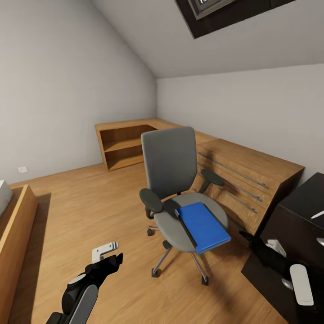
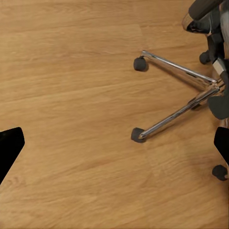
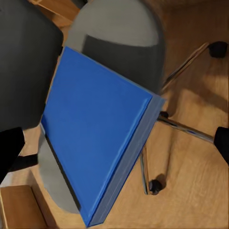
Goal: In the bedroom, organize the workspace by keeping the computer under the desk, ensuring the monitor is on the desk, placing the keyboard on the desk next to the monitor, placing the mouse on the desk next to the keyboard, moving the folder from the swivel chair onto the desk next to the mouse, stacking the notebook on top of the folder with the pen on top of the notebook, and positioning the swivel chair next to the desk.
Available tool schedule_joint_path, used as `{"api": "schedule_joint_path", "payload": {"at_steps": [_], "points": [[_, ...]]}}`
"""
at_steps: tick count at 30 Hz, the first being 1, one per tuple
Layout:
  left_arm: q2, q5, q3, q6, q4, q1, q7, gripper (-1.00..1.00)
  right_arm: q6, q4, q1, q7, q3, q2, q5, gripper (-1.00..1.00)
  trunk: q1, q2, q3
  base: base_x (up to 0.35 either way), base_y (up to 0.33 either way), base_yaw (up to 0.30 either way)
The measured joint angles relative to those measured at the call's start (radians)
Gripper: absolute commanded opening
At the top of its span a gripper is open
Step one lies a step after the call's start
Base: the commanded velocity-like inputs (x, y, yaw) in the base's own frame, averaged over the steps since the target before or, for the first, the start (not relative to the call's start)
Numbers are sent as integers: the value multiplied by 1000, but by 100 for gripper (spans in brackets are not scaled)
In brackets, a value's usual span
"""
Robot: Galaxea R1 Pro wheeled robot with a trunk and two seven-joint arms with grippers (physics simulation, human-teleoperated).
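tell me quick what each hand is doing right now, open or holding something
Left hand: open, empty, over the floor.
Right hand: open, empty, above the folder.

- Swivel chair (image 1: 180, 180): seat partly covered by the folder (image 1: 203, 226); in the left wrist view just chrome legs and castors (image 2: 179, 95), the rest cut at the frame edge.
- Surface (image 1: 306, 211), head view: cut by the right edge; pale items on it too cropped to identify.
- Right gripper (image 1: 288, 265): dark, cropped low right; finger spread unreadable.
- Right wrist view: fingers (image 3: 10, 150) reduced to black slivers at the frame's sides.
- Skylight (image 1: 225, 13): cut by the top edge.
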State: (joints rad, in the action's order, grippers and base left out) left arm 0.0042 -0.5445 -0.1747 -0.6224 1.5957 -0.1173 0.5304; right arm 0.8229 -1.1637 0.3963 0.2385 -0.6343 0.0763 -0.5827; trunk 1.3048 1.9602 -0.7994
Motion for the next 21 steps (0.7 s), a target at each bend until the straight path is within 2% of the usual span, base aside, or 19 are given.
{"api": "schedule_joint_path", "payload": {"at_steps": [7,17,19,21], "points": [[0,0,-2,0,0,0,0,100,10,16,0,9,-1,19,-28,100,27,49,-22,0,0,0],[-1,0,-3,-3,-2,0,0,100,-1,21,0,1,1,15,-29,100,65,119,-53,0,0,0],[-1,0,-3,-3,-2,0,0,100,-19,31,1,0,3,8,-34,100,73,133,-60,0,0,0],[-1,0,-4,-3,-3,0,0,100,-76,53,1,1,3,3,-46,100,81,147,-66,0,0,0]]}}
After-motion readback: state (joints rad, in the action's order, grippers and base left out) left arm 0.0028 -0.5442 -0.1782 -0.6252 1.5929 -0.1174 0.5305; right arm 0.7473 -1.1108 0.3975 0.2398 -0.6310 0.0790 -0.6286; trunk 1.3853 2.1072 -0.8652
